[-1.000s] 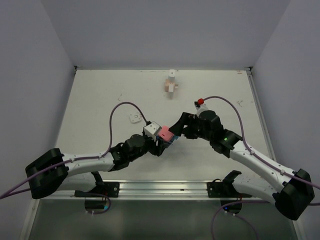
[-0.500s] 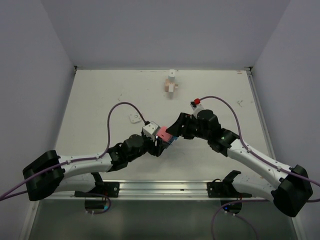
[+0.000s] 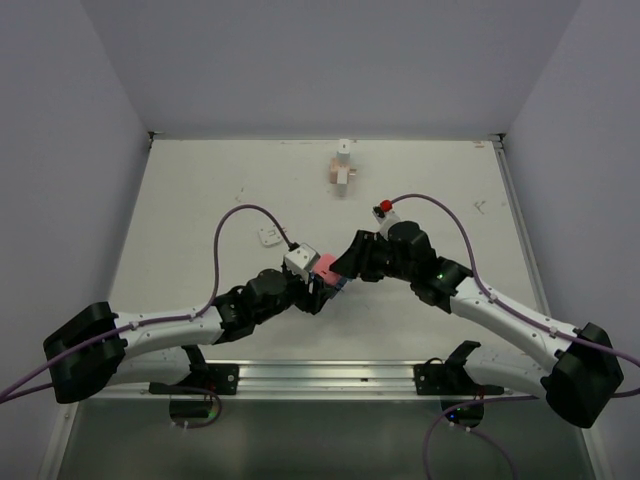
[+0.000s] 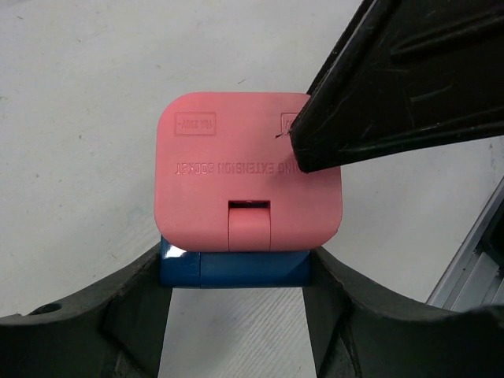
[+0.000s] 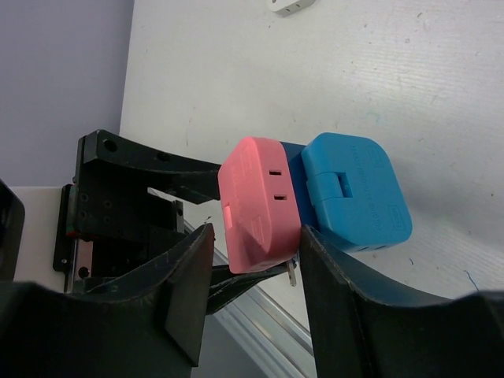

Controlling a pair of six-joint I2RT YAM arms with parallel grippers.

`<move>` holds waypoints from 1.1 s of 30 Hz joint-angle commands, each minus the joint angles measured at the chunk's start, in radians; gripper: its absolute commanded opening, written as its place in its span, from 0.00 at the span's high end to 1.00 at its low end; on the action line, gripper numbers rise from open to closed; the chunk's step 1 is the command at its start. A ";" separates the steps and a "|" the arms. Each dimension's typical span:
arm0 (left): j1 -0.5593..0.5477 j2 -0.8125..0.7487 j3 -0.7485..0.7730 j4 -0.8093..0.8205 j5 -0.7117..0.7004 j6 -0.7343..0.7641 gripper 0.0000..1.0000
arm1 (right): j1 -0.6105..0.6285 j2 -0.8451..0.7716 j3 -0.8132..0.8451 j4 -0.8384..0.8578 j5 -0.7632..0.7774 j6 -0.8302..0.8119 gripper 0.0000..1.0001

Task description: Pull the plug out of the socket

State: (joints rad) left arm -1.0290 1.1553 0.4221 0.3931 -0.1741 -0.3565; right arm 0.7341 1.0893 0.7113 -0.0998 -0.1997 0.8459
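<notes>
Both arms low, end effectors (image 3: 322, 285) (image 3: 352, 260) meet at pink socket (image 4: 248, 179).

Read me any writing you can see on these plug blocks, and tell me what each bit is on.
"EXTENSION SOCKET": embossed on the pink block, upside down in the left wrist view; whatever comes before it is covered.
Small framed label on that same pink face: too small to read.
Embossed line on the blue block: too blurred to read.

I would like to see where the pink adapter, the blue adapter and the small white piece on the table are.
pink adapter (image 5: 256, 201), right wrist view, its slotted face.
blue adapter (image 5: 354, 193), right wrist view, its top face.
small white piece (image 3: 268, 237), top external view, its centre.
</notes>
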 commanded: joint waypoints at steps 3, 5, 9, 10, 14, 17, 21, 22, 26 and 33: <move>-0.003 0.007 0.024 0.052 0.010 -0.016 1.00 | 0.022 -0.011 0.036 0.041 -0.027 -0.011 0.52; -0.003 0.014 0.027 0.049 0.010 -0.016 1.00 | 0.025 -0.012 0.037 0.043 -0.024 -0.013 0.55; -0.003 0.034 0.037 0.041 0.010 -0.016 1.00 | 0.033 -0.022 0.040 0.051 -0.026 -0.019 0.62; -0.003 0.043 0.038 0.039 0.008 -0.018 1.00 | 0.036 -0.026 0.042 0.051 -0.026 -0.024 0.62; -0.003 0.058 0.046 0.035 0.008 -0.024 1.00 | 0.044 -0.029 0.048 0.046 -0.024 -0.039 0.65; -0.003 0.058 0.053 0.033 0.010 -0.025 1.00 | 0.056 -0.019 0.045 0.040 -0.015 -0.050 0.67; -0.003 0.046 0.072 0.018 0.012 -0.025 1.00 | 0.079 0.010 0.039 0.023 0.019 -0.082 0.67; -0.003 0.043 0.075 0.015 0.012 -0.025 1.00 | 0.085 0.018 0.039 0.026 0.023 -0.087 0.67; -0.003 0.040 0.081 0.006 0.018 -0.025 1.00 | 0.116 0.041 0.056 0.005 0.054 -0.123 0.67; -0.003 0.041 0.098 -0.013 0.038 -0.029 1.00 | 0.134 0.058 0.065 0.009 0.097 -0.149 0.66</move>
State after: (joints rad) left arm -1.0290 1.2144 0.4477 0.2993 -0.1543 -0.3672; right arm 0.8482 1.1389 0.7273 -0.1146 -0.0933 0.7174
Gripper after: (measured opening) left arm 0.635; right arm 0.343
